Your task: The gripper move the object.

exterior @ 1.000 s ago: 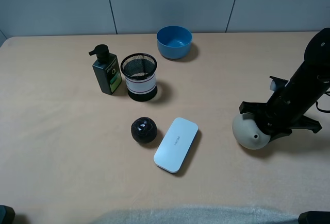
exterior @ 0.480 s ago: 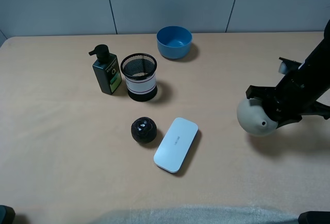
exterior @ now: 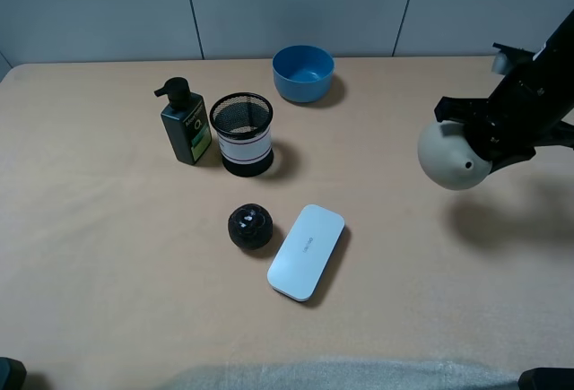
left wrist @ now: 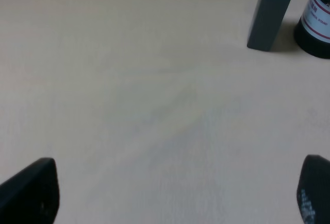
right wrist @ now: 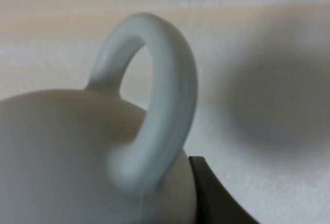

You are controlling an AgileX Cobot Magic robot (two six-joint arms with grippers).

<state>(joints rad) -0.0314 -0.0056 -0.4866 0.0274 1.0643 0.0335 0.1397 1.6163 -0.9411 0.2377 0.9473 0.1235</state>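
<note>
- The pot [exterior: 453, 157] is held by the right gripper [exterior: 480, 142], which is closed tight on it.
- The pot is seen up in the air on the right side of the table [exterior: 108, 255], and its dark shadow [exterior: 502, 224] is seen lower down, apart from it.
- In the right wrist view, the round handle [right wrist: 165, 105] is seen very close, and one black finger [right wrist: 211, 195] is pressed against the side of the pot.
- The left gripper [left wrist: 172, 195] is wide open, and nothing is held in it; only bare table is seen between its two tips.
- The step in hand is judged to be the carrying step: the pot is lifted, but it is not yet set down.
- Next, a free spot should be picked, the pot should be lowered slowly until it sits flat, and only then should the grip be let go.
- The pot is round and smooth, so it could slip if it is moved too fast.
- One pot is counted.
- One blue bowl [exterior: 303, 72] is counted at the back of the table.
- One dark pump bottle [exterior: 185, 125] and one black mesh cup [exterior: 243, 133] are counted, just beside each other.
- One black ball [exterior: 250, 226] and one flat white case [exterior: 306, 251] are counted, close together near the middle.
- Two grippers are counted.
</note>
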